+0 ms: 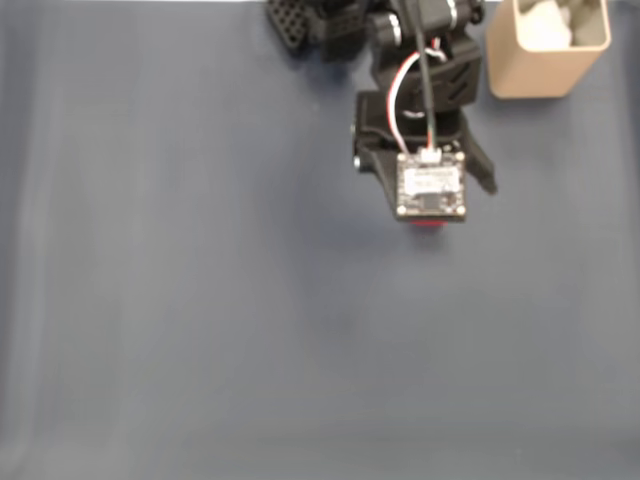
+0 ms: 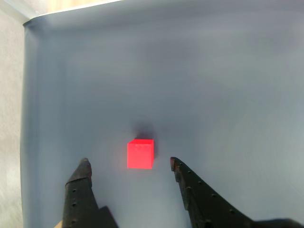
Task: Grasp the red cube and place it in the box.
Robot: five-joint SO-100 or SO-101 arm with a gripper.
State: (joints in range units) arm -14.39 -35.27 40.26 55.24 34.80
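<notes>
Wrist view: cube (image 2: pixel 140 154) on blue tabletop (image 2: pixel 213 95), just ahead of the gap between the fingertips, slightly toward right finger. Jaws (image 2: pixel 129 164) spread wide, empty, not touching cube. Straight advance should bracket it. Box (image 1: pixel 545 48) at top right in fixed view, well apart.

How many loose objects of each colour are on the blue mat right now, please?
Red: 1, the red cube, lying between the open fingers.
Beige: 1, the box, at the mat's top right in the fixed view.
Total: 2.
</notes>
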